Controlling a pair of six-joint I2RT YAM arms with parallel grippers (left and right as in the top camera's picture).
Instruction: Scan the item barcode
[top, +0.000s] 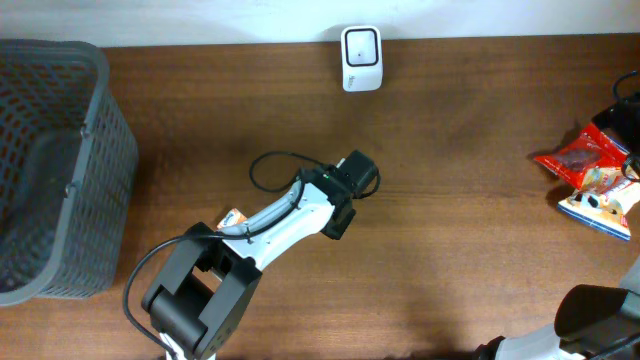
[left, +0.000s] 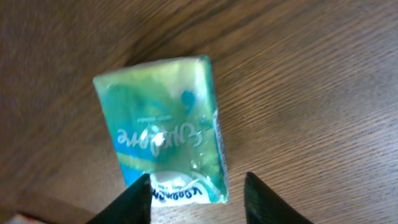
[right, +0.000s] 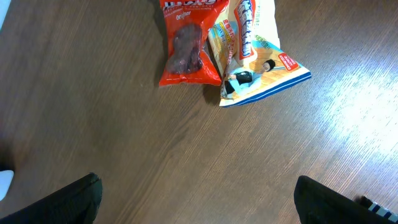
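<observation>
A green and blue plastic-wrapped pack (left: 161, 124) lies flat on the wooden table in the left wrist view. My left gripper (left: 198, 186) hovers over its near end with the jaws apart. The left finger overlaps the pack's corner, and the right finger stands off from it over bare wood. From overhead the left gripper (top: 352, 180) covers the pack near the table's middle. A white barcode scanner (top: 361, 58) stands at the back edge. My right gripper (right: 205, 205) is wide open over bare table, nothing between its fingers.
A grey mesh basket (top: 95, 130) fills the left side. A red snack bag (right: 186, 43) and a white and blue bag (right: 261, 68) lie at the far right, ahead of the right gripper. A small orange item (top: 232, 216) peeks out beside the left arm.
</observation>
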